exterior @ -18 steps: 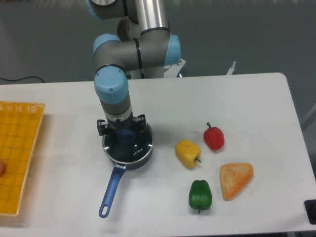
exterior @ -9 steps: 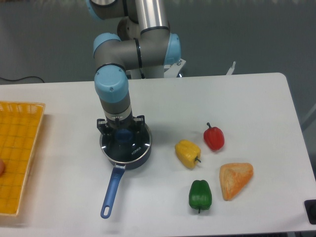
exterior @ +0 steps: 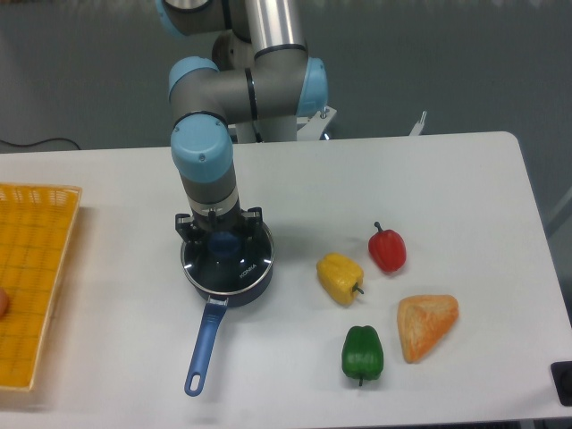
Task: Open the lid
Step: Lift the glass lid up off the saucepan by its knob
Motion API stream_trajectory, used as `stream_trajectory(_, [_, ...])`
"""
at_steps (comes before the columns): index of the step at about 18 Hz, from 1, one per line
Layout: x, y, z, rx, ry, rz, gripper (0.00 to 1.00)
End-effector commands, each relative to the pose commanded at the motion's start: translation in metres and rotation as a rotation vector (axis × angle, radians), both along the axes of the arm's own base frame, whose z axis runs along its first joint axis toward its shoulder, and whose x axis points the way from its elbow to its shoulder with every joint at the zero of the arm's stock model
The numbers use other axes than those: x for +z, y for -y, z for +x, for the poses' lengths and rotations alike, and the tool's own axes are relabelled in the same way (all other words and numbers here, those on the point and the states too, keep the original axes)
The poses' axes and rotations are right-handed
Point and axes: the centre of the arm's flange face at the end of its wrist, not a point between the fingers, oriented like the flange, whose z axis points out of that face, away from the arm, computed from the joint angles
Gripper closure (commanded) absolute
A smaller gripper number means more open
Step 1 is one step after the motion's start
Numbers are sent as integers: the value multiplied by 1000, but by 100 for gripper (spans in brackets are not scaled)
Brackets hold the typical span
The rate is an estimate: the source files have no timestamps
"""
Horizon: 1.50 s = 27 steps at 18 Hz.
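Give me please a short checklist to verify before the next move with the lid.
1. Gripper is centred over the knob: ok.
2. Fingers closed on the knob: not yet, they are still partly open.
3. Lid sits flat on the saucepan: ok.
4. Bare table near the pan to put the lid down: ok.
5. Yellow pepper is apart from the pan: ok.

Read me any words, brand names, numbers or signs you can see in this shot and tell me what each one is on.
Small white lettering on the glass lid: one short word near the front rim, which reads "KONKA".
Nothing else bears readable text: no writing shows on the saucepan, the robot arm, the peppers or the yellow basket.
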Motion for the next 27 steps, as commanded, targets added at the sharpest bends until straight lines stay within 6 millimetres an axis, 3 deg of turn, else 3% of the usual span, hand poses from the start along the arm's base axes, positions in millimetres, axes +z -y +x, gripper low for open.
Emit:
stream_trajectory(11, [23,7,-5,-7,-31,17,52])
stream_trajectory(27, [61,19,-42,-44,-15,-11,52])
